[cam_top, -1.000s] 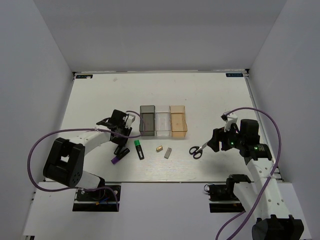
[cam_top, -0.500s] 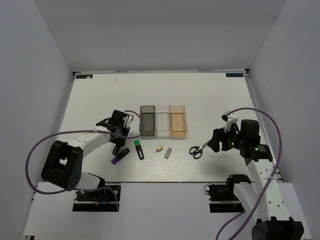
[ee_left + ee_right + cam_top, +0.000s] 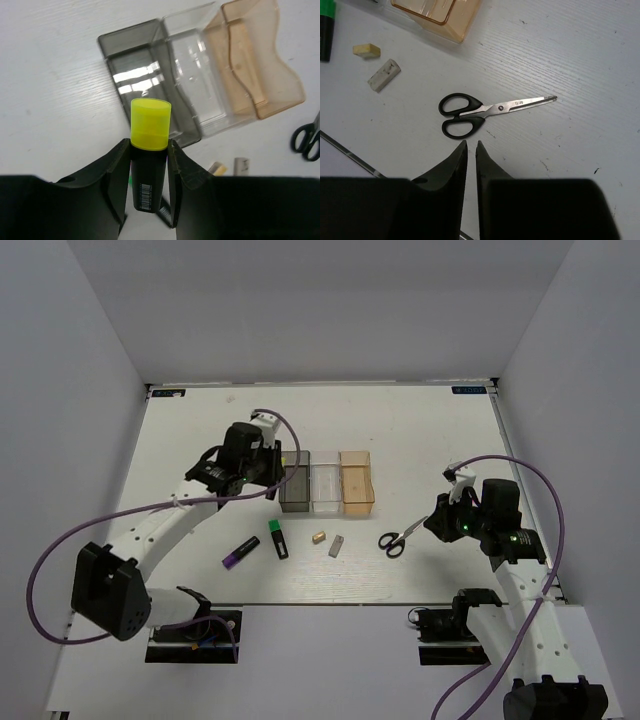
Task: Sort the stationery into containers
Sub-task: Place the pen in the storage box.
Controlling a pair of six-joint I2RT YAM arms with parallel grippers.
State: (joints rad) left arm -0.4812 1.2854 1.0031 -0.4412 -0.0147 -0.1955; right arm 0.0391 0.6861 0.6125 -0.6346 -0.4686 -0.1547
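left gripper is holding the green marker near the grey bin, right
No, the marker in the left gripper has a yellow cap, not green; the left wrist view shows it. It is held near the grey bin.

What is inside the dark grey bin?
Nothing visible: the dark grey bin looks bare inside. The yellow-capped marker in the left gripper covers part of its near end.

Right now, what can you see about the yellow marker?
The yellow marker is a stubby pen with a black plastic body and a bright yellow cap, which is on. A white barcode label sits on the body. The left hand pinches the body from both sides, with the cap pointing away from the hand. Nothing else seems to touch it. In the wrist view the cap overlaps the near end of the dark grey bin.
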